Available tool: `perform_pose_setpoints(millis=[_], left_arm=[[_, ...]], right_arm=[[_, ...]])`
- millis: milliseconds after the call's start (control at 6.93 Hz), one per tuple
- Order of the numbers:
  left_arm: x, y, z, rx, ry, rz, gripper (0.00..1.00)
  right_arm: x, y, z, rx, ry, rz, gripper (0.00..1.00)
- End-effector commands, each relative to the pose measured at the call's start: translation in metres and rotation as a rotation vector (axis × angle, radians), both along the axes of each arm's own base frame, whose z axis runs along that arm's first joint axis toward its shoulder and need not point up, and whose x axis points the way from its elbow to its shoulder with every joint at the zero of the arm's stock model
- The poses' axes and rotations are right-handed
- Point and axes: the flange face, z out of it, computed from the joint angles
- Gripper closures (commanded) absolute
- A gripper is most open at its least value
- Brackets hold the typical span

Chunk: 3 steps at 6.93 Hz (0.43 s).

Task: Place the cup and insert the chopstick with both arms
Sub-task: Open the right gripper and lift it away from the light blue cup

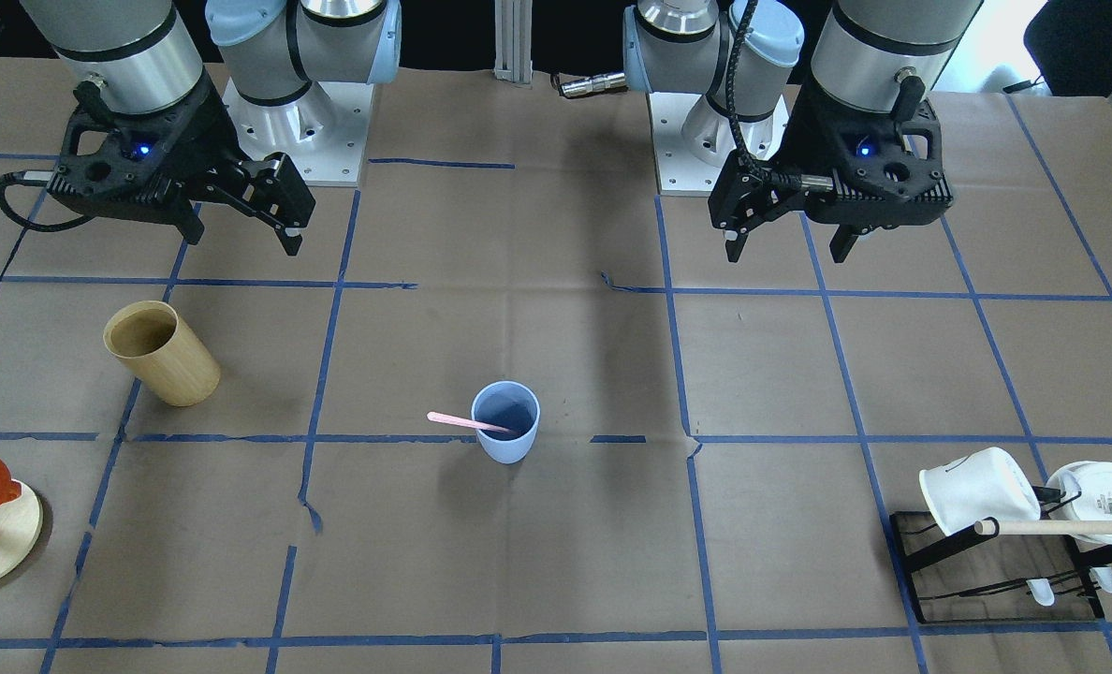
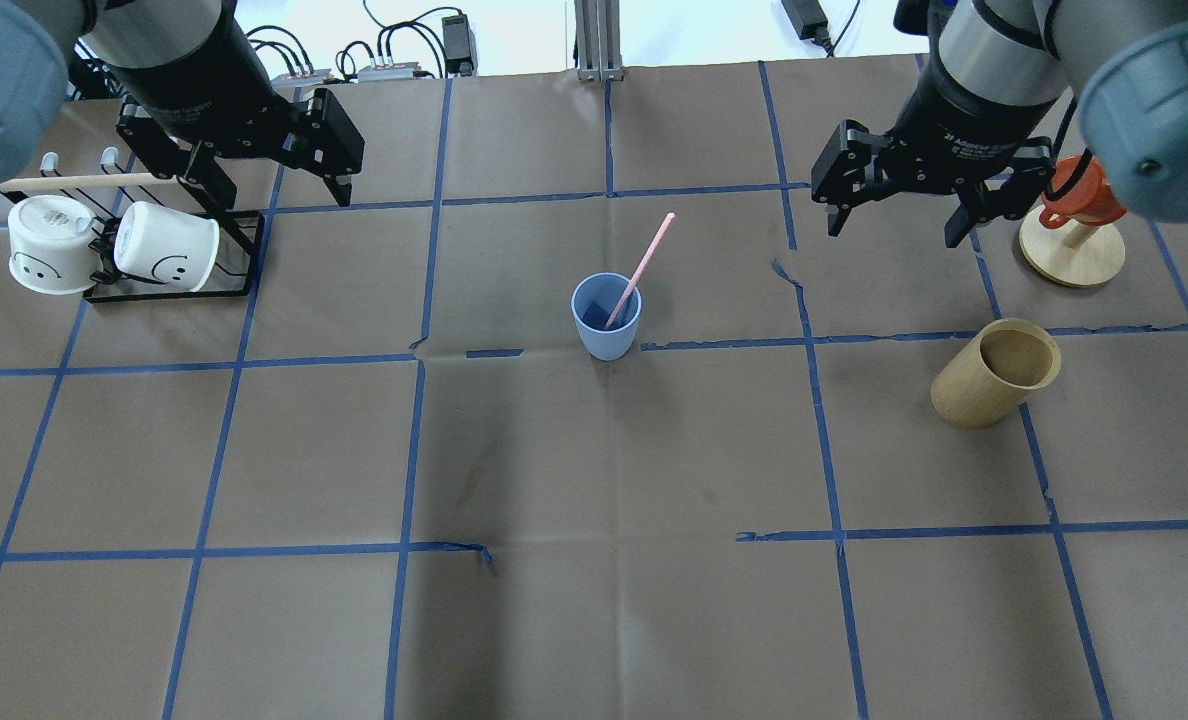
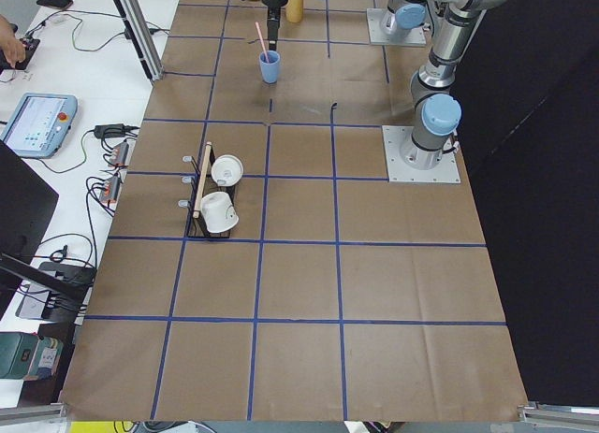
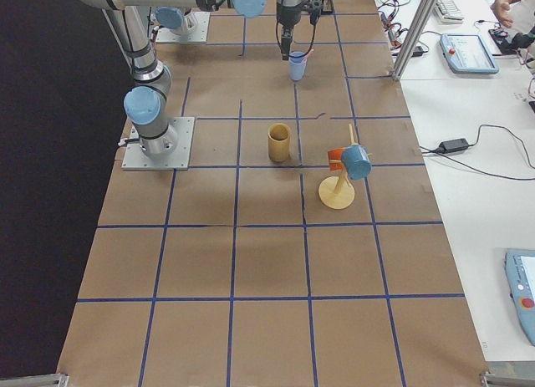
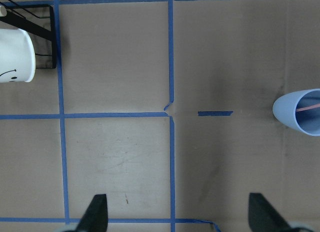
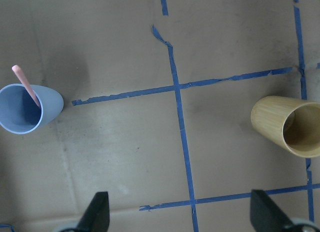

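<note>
Blue cup [image 2: 606, 318] stands upright at the middle of the desk [image 2: 594, 560], the pink chopstick [image 2: 644, 262] leaning inside it — both steps look done. Left fingers [image 2: 340, 180] and right fingers [image 2: 838, 205] hang spread and empty, well apart from the cup, one on each side.

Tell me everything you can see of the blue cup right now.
The blue cup is a small, plain, handleless tumbler, matte like plastic, tapering slightly toward its base. It stands upright, mouth up, on the paper-covered table near the centre, beside a blue tape line. A pink chopstick rests inside, leaning on the rim and sticking out above it. Nothing else touches it; the left tool and right tool hang open, well apart from it.
</note>
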Motion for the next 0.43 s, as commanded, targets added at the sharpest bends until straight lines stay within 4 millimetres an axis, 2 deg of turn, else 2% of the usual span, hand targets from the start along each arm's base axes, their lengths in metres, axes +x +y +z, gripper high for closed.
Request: perform_pose_setpoints(millis=[0,288], left_arm=[[0.0,0.0004,-0.0004,0.002,0.0,0.0,0.0],[0.0,0.0004,-0.0004,0.002,0.0,0.0,0.0]], right_arm=[[0.0051,0.0024,-0.0027,0.019,-0.002,-0.009,0.0],[0.0043,0.0029,-0.002,0.017,0.005,-0.009,0.0]])
